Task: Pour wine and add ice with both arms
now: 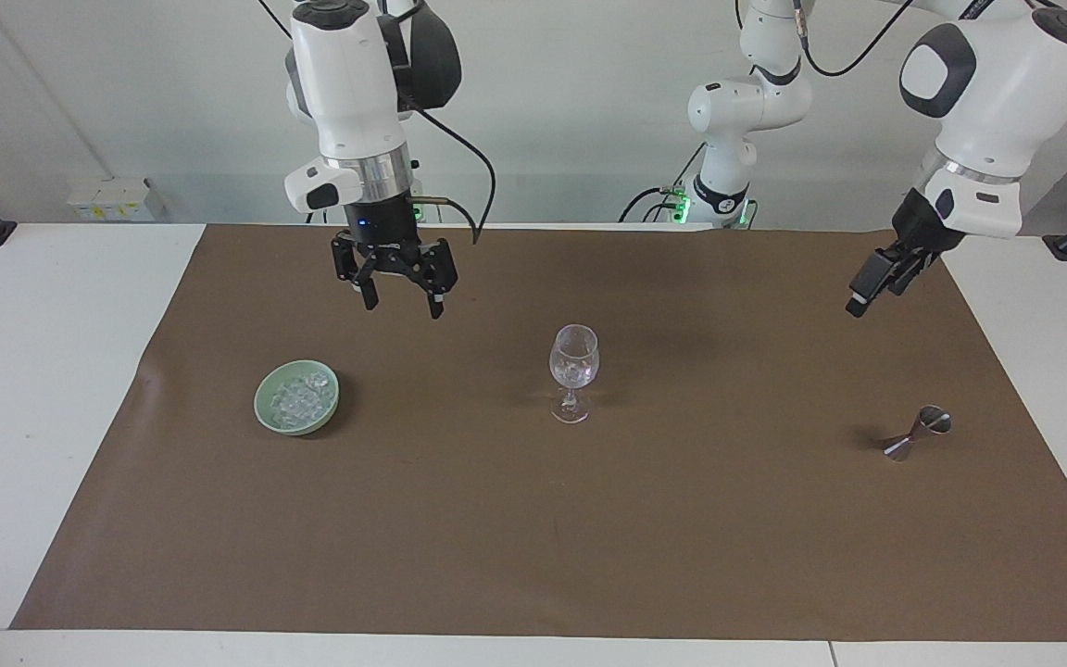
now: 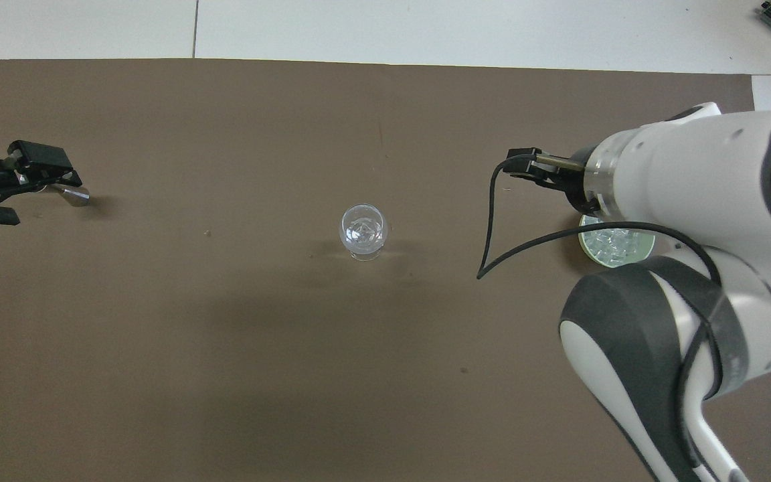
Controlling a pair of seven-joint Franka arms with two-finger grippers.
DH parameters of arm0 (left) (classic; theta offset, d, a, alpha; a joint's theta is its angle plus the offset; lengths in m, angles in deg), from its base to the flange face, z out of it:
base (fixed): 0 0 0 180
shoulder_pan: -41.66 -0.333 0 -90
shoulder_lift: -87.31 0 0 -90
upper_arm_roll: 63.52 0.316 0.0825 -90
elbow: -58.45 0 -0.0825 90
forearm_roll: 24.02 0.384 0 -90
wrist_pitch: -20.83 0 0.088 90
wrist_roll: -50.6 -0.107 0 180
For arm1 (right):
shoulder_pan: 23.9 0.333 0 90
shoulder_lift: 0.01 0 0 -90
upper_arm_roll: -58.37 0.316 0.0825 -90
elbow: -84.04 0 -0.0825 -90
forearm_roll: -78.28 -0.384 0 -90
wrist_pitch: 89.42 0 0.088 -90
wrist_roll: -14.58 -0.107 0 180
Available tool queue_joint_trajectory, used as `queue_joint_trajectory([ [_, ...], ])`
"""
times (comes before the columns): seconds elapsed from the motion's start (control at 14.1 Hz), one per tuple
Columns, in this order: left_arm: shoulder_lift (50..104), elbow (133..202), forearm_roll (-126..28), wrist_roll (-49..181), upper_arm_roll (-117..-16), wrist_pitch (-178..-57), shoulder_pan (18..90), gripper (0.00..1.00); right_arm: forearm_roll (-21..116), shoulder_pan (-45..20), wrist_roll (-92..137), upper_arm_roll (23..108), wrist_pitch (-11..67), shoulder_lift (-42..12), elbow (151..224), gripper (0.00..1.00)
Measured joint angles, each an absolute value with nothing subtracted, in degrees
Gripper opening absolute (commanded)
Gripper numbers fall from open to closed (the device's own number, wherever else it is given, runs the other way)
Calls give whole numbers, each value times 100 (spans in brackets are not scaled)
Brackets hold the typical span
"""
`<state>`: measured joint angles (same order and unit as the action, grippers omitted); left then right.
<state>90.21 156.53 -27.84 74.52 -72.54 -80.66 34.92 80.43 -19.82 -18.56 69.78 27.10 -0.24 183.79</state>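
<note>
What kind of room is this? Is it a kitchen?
Probably a robot lab, not a kitchen. Two white robot arms stand at a plain white table with a brown mat, against a bare wall. Only a wine glass, a green bowl and a metal measuring cup are laid out.

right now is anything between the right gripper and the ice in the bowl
Nothing visible. The right gripper hangs open and empty above the mat, beside the bowl, whose ice lies uncovered. The glass stands off toward mid-table, clear of that path.
</note>
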Motion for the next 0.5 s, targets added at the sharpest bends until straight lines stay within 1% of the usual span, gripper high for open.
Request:
queue_joint_trajectory([
  [0.21, 9031, 15289, -2350, 7120, -7261, -7419, 3618, 100, 8045, -1982, -1500, 6668, 2319, 56, 18312, 100],
  [0.5, 9015, 15153, -2118, 6770, -7281, -7070, 3693, 100, 8045, -1984, -1069, 6299, 1808, 80, 18112, 100],
])
